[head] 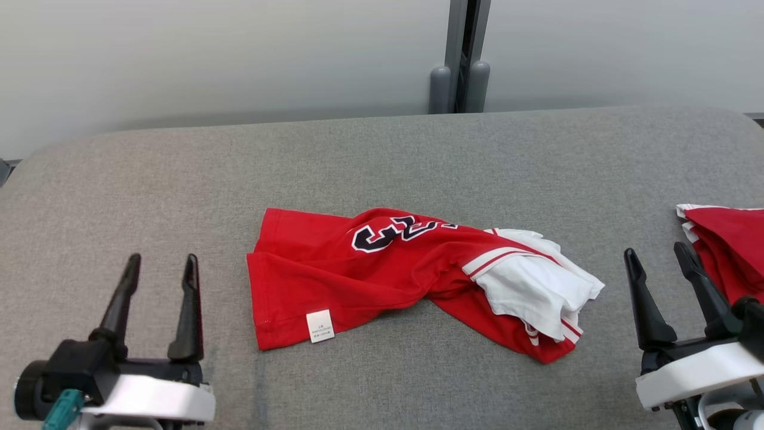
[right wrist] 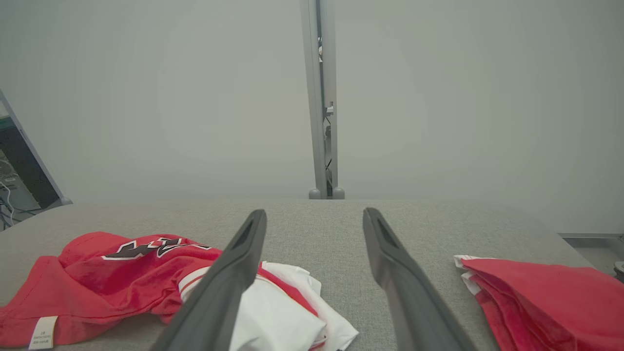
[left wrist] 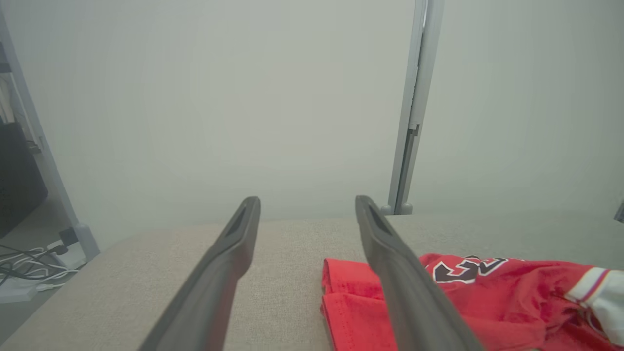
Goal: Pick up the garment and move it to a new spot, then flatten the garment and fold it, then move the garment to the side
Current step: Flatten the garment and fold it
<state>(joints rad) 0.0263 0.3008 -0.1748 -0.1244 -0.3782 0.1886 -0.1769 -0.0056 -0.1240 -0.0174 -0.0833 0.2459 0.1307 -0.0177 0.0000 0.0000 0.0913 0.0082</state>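
**Garment** point(head: 370, 269): one red jersey with white sleeve trim and dark, white-edged numerals. It lies crumpled and unfolded at the middle of the worktop point(head: 382, 155), between the two hands and touched by neither. The red hem is toward the robot's left; the white sleeve bunches toward its right. A white label point(head: 320, 325) sits on the near hem edge, face up; its print is too small to read.

**Left hand** point(head: 162, 258): raised above the worktop at the near left, fingers pointing away from the robot, jaws spread wide, nothing between them. It stands apart from the garment's hem. In the left wrist view one finger point(left wrist: 404, 292) crosses in front of the red cloth.

**Right hand** point(head: 654, 248): raised above the worktop at the near right, jaws spread wide, empty. It is near the white sleeve but not touching it.

**Pile** point(head: 728, 251): red cloth with white edging, folded, at the worktop's right edge, just beside the right hand's outer finger and well apart from the garment.

**Worktop**: grey woven covering, rounded far corners.

**Post** point(head: 459, 60): grey, upright, behind the far edge against a pale wall point(head: 179, 60).

**Cables** point(left wrist: 29, 273): on the floor off the left end.
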